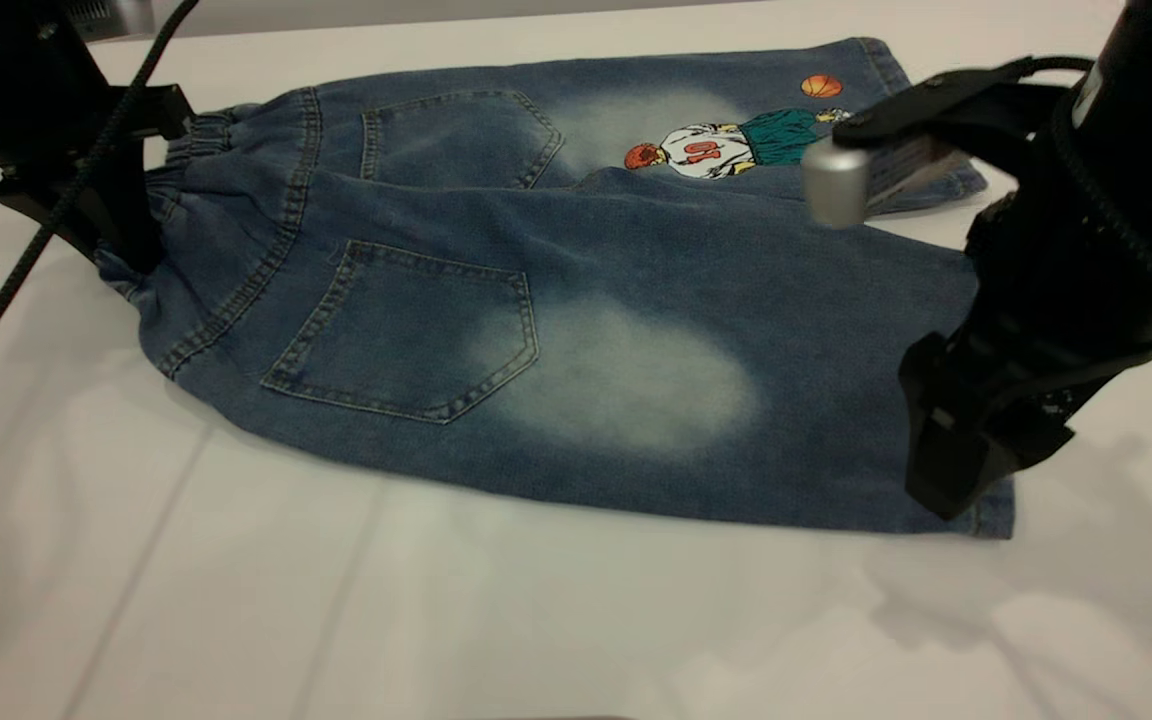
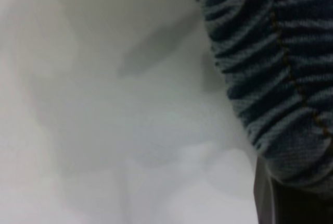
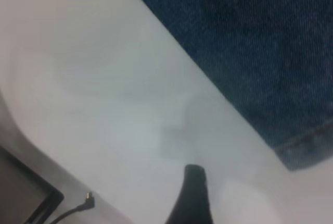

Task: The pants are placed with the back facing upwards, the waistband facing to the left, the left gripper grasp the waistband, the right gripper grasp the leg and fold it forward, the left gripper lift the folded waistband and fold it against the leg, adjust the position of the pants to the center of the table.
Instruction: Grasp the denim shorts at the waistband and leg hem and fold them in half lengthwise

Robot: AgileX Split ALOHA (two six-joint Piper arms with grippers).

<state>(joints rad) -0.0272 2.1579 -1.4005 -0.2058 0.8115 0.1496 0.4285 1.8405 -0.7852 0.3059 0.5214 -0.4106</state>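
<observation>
the pants point(image 1: 556, 320) are lying back-up across the table point(image 1: 336, 620), waistband toward the left arm, ready for the lengthwise fold. nearest, the right gripper point(image 1: 951, 470) is hovering above the hem of the plain leg point(image 1: 836, 400), its dark fingers point(image 1: 936, 450) overlapping the cuff corner; they are not yet closed on the denim. farther off, the left gripper point(image 1: 111, 215) is pressing against the ruffled waistband point(image 1: 171, 180), cloth bunching beside its fingers; its grip cannot be told. both look placed to take opposite ends.
</observation>
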